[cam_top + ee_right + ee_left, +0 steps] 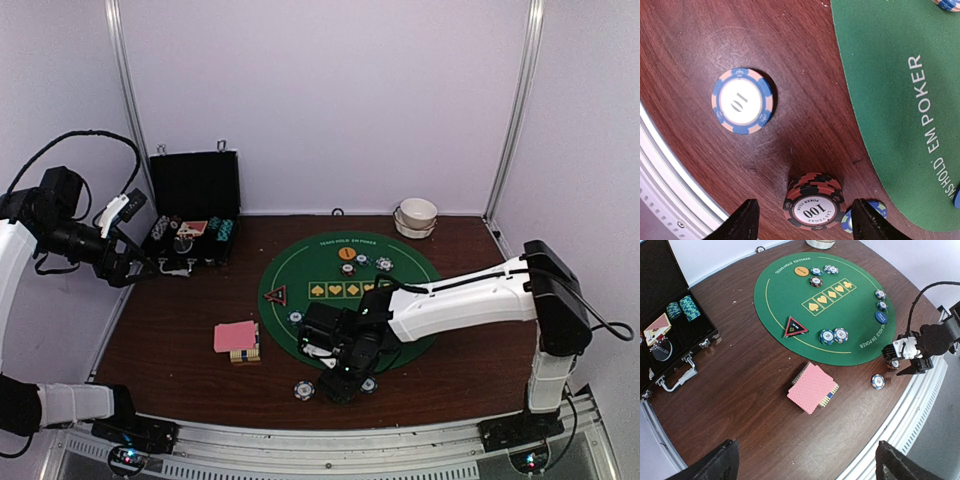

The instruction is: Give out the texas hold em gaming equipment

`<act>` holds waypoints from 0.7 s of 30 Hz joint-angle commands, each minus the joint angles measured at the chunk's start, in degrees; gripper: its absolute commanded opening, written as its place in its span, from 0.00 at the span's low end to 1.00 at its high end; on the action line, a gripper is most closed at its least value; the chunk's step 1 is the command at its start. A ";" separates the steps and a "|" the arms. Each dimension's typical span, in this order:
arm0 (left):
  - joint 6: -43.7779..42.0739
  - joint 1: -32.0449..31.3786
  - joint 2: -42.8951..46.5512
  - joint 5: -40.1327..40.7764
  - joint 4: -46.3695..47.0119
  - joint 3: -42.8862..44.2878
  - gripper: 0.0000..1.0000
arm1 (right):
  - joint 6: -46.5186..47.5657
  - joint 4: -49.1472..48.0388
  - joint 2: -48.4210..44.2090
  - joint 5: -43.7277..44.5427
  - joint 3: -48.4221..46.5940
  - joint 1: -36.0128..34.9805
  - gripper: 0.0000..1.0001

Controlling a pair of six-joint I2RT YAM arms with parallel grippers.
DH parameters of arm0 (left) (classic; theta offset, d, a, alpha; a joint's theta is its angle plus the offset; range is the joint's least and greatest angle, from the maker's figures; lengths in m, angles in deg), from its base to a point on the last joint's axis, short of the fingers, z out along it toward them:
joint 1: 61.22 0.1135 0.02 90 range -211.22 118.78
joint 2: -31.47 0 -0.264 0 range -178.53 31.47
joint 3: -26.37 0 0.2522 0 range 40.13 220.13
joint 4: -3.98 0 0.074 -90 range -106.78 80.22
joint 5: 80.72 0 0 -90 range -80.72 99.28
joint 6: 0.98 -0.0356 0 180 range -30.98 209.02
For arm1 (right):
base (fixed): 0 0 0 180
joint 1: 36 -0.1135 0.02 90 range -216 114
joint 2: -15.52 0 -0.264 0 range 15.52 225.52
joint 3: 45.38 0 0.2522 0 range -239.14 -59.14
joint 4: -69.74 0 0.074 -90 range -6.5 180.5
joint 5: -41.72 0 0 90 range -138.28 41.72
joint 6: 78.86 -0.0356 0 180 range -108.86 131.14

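Straddling the red-and-black chip stack point(812, 207) with the right gripper point(804, 202), jaws spread, not yet pinching; centred between them on the table point(700, 40) just off the green mat point(880, 75). Leaving the left gripper point(806, 450) gaping, well apart near the case point(195, 185).

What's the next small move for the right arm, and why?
Probably close the right gripper on the red-and-black 100 chip stack: it stands on the table between the open jaws, touching neither, just off the green mat.
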 commanded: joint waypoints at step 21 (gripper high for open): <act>0.19 0.43 -0.45 -0.92 -0.19 1.72 0.98 | 0.41 -0.25 1.35 1.61 0.75 0.89 0.50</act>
